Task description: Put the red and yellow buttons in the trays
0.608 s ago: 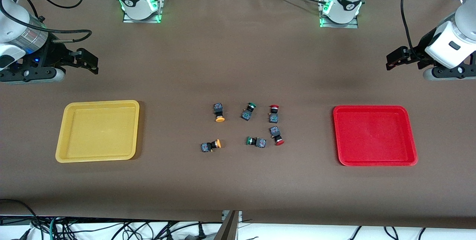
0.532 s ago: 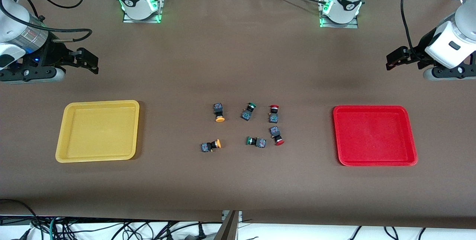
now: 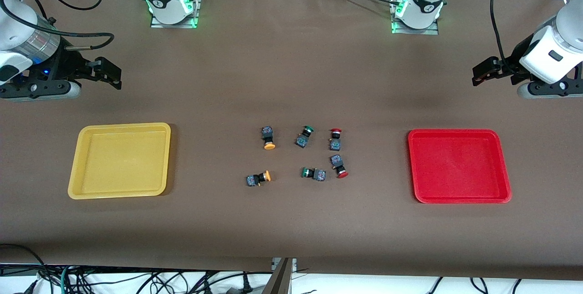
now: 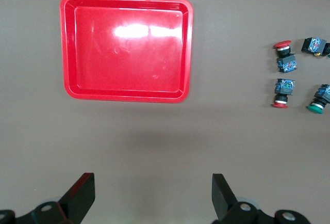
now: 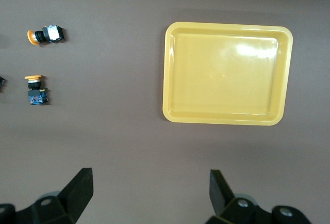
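Both arms wait at the ends of the desk (image 3: 291, 70). The left end effector (image 3: 483, 71) hangs at the right edge of the front frame, over bare brown surface above the red tray (image 3: 458, 166); its fingers (image 4: 80, 195) stand wide apart with nothing between them. The right end effector (image 3: 107, 74) hangs at the left edge of the front frame, over bare surface above the yellow tray (image 3: 119, 160); its fingers (image 5: 77, 189) are likewise spread and hold nothing.

The yellow tray lies at lower left of the front frame, toward the right arm's end of the desk. The red tray lies at lower right, toward the left arm's end. Neither tray holds a button.

Six buttons lie in a loose cluster at frame centre, between the trays and well apart from both. Upper row: a yellow-capped button (image 3: 268, 137), a green-capped button (image 3: 304, 136), a red-capped button (image 3: 335, 138). Lower row, nearer the front camera: a second yellow-capped button (image 3: 258, 178), a second green-capped button (image 3: 314, 173), a second red-capped button (image 3: 338, 166). All lie on their sides. The two red-capped ones are just beside each other, one above the other in the frame.

In the left wrist view the red tray fills the upper left and both red-capped buttons sit at the right edge. In the right wrist view the yellow tray sits at upper right and both yellow-capped buttons at the left edge.
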